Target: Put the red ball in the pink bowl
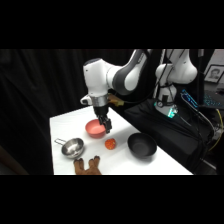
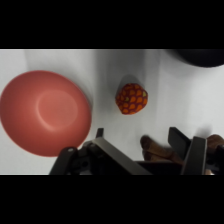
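Red ball: the small red-orange round ball (image 1: 110, 144) (image 2: 132, 98) sits on the white table (image 1: 65, 125) – just right of the shallow round pink bowl, not touching it.
Pink bowl: the pink bowl (image 1: 95, 129) (image 2: 44, 112) is empty.
Gripper: the white arm's black gripper (image 1: 107, 128) hangs over the table beside the pink bowl – it holds nothing.
Jaws: they are spread wide open.
Other things: a shiny steel cup with a handle (image 1: 73, 147) sits near left, a big black bowl (image 1: 142, 146) right, a brown toy (image 1: 88, 166) at the near edge.
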### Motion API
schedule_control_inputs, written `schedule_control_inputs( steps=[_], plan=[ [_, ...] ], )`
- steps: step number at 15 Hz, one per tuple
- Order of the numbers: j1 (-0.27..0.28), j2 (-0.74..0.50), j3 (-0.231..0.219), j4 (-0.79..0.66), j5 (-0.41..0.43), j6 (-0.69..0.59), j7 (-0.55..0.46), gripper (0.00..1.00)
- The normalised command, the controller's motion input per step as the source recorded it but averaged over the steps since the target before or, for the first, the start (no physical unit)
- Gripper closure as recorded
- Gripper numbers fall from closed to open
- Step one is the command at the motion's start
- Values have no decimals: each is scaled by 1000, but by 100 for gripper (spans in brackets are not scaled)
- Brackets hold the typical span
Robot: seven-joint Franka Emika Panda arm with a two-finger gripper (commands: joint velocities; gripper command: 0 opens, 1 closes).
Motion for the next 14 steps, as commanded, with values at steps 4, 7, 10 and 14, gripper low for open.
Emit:
schedule_control_inputs(
  steps=[4,7,10,14],
  plan=[
    [50,15,25,-100,44,263,158,0],
    [67,-8,31,-132,57,251,148,0],
    [64,2,26,-129,65,252,135,0],
    [55,41,8,-107,65,281,124,0]
  ],
)
